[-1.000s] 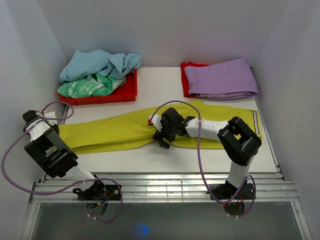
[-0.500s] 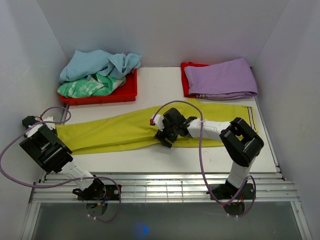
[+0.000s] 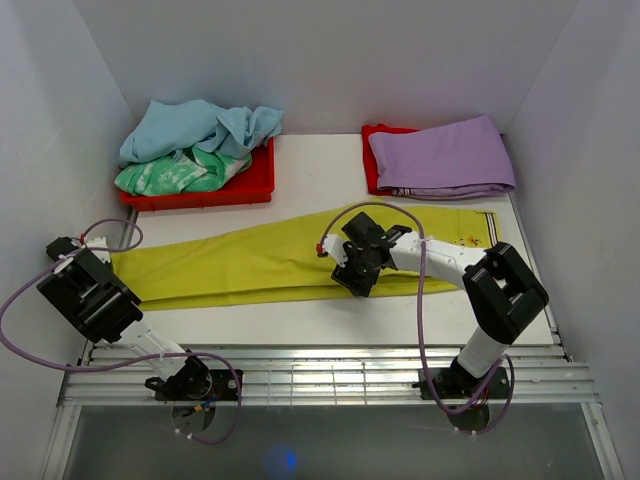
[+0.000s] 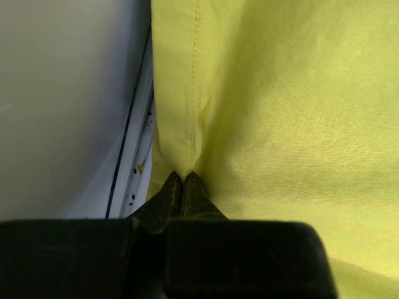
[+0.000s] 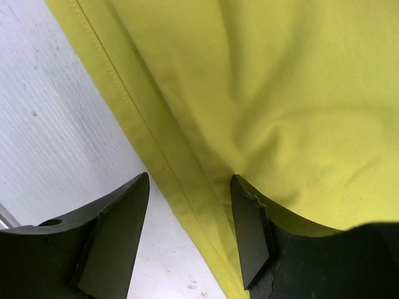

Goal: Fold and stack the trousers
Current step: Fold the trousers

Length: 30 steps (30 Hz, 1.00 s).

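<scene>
- Top view: shows trousers (image 3: 250, 265) flat and stretched full length on table (image 3: 310, 170), reaching from left gripper (image 3: 100, 258) past right gripper (image 3: 356, 284) and on to the right of it.
- Puts left gripper at the leg end of the trousers. Too small here to read the pinch.
- Puts right gripper down on the near edge of the trousers, about mid-length. Jaw gap not readable from this view.
- Well beyond both sets of jaws, at the far side: red tray (image 3: 200, 192) holding blue cloth (image 3: 195, 125) and green cloth (image 3: 170, 175). Folded lilac garment (image 3: 440, 155) well apart from right jaws, just beyond the trousers' far edge.
- Left wrist view: shows left gripper (image 4: 182, 184) with jaws pressed together, clamped on a stitched fold of trousers (image 4: 287, 112) right at the tips.
- Cloth everywhere ahead and to the right of those jaws, with the seam line straight ahead from the tips.
- Left of the jaws: pale wall (image 4: 56, 93) and rail (image 4: 134, 165), both clear of the fingers.
- Right wrist view: shows right gripper (image 5: 190, 187) with jaws apart, straddling the hem edge of trousers (image 5: 262, 75).
- One finger (image 5: 115, 230) over bare table (image 5: 43, 137), off the cloth. Other finger (image 5: 249, 230) down on the cloth, a soft bulge of fabric against its tip.
- Hem strip in the gap between the jaws, not pinched. Bare table visible between hem and the outer finger.
</scene>
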### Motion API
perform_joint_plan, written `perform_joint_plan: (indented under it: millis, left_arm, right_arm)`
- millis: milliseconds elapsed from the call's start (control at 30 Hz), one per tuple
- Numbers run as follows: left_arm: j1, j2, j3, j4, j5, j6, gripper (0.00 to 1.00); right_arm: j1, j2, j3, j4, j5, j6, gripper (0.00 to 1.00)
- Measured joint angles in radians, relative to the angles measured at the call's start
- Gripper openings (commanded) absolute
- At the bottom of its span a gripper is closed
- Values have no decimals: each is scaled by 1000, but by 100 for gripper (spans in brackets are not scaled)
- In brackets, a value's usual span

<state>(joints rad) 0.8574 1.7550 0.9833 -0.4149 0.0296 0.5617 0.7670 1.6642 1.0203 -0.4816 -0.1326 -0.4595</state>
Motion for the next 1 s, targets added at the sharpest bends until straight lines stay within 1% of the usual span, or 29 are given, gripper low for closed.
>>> perform_joint_plan:
  millis: [100,300,333,400,433,467,500,533,700,1000]
  left_arm:
    - [0,0,0,0,0,0,0]
    - [0,0,0,0,0,0,0]
    - [0,0,0,0,0,0,0]
    - [0,0,0,0,0,0,0]
    - [0,0,0,0,0,-1,0]
    - [0,1,0,0,0,-1,0]
    - [0,2,1,-1,0,-1,0]
    - [0,2,2,-2,0,-1,0]
    - [0,5,7,-8,0,-2,0]
    - [0,7,9,-9,-2,-4,0]
  right_arm:
    - [0,3,14,-10,6,-10,60]
    - [0,11,11,15,95,-62,59]
    - [0,11,6,29,117,-75,56]
    - [0,10,-8,52,155,-101,46]
    - [0,9,-20,68,174,-115,32]
    - [0,7,-33,81,190,-133,24]
    - [2,4,-42,89,198,-143,9]
    - [3,0,-48,97,206,-157,8]
    - [6,-44,-50,97,219,-179,8]
    - [5,-171,19,-24,190,-180,8]
